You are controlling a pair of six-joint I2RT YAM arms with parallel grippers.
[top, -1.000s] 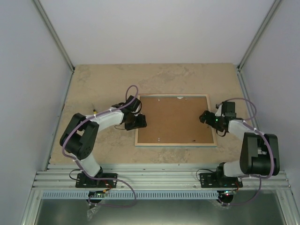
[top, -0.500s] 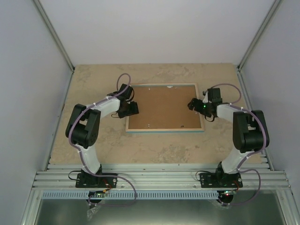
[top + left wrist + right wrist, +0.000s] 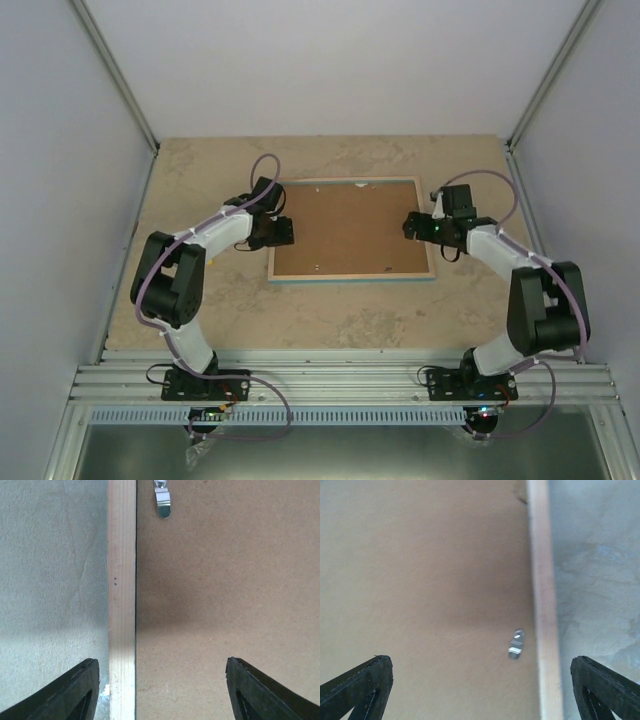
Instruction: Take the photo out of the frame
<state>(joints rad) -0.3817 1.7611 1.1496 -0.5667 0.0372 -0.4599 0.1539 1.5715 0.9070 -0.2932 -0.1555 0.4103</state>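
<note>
The frame (image 3: 350, 279) lies face down in the middle of the table (image 3: 200, 190), its pale wood back up and a strip of turquoise showing along the near edge. The photo is out of sight. We judge that it sits beneath the brown backing board (image 3: 350, 228) that fills the frame's back.

We expect the print to be light, thin and floppy, easy to crease or smudge, so we would take it by an edge or corner, and only once the board is off. The board looks stiff but thin, and it sits flush inside the wood, leaving little lip to grab (an edge near a freed clip seems the likeliest way in). The frame is rigid and probably light enough to slide when pushed, so one arm should steady it.

Small metal clips stand out of the way. One clip (image 3: 162, 502) lies just inside the left side and another (image 3: 516, 645) sits beside the right side, both overlapping the board. They are already turned aside.

The left gripper (image 3: 283, 232) hovers at the left edge with its fingers (image 3: 75, 692) spread, one over the table and one over the board, pinching nothing. The right gripper (image 3: 410, 224) hangs at the right edge, its fingers (image 3: 357, 687) wide apart and likewise empty.
</note>
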